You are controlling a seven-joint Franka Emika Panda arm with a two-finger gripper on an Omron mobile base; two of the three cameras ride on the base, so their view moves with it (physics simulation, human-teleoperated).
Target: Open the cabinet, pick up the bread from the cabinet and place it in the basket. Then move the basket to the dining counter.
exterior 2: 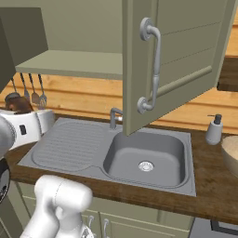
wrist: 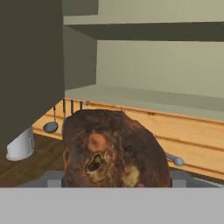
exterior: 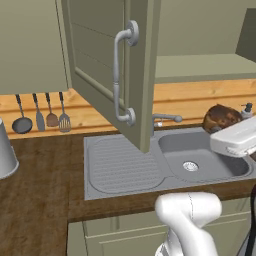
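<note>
The bread [wrist: 114,148], a rough dark-brown lump, sits right in front of the hand camera and hides the fingertips. It hangs in the air in front of the open cabinet, at the end of the white hand [exterior: 235,137]. My gripper [exterior: 223,124] is shut on the bread [exterior: 220,116], which also appears at the left [exterior 2: 16,104]. The cabinet door [exterior: 100,55] stands wide open with its curved grey handle [exterior 2: 155,65] facing me, and the cabinet's shelf [wrist: 144,96] is bare. The pale speckled basket [exterior 2: 231,155] peeks in at the right edge. The dining counter is out of view.
Below lies a grey steel sink [exterior 2: 146,155] with a draining board [exterior: 122,165] and a tap [exterior: 165,119]. Several utensils [exterior: 40,115] hang on the wooden back wall. A soap dispenser [exterior 2: 214,130] stands by the basket, and a metal canister [exterior: 5,150] stands at the far left.
</note>
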